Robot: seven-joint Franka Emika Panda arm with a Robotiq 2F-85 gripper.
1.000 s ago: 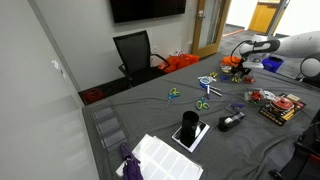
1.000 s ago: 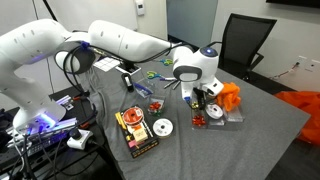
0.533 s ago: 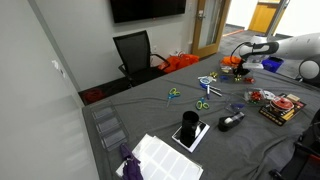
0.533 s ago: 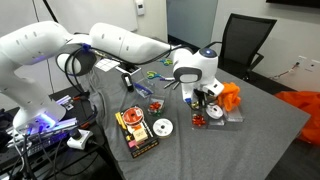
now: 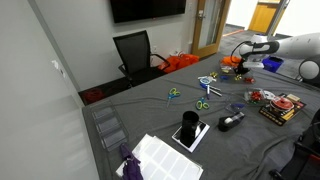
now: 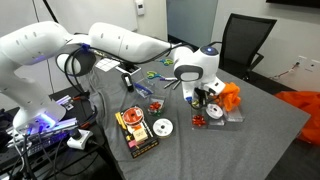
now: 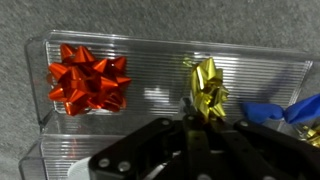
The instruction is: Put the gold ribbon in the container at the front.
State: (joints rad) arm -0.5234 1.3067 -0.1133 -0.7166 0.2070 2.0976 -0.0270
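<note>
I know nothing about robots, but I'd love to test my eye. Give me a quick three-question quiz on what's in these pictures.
1. True or false: in the wrist view, the red bow lies to the left of the gold bow.
2. Which bow is closest to the gripper in the wrist view? A) the red bow B) the gold bow C) the blue bow
3. Fill in the blank: in an exterior view, the chair behind the table is coloured ____.

Key: 1 true; 2 B; 3 black.
</note>
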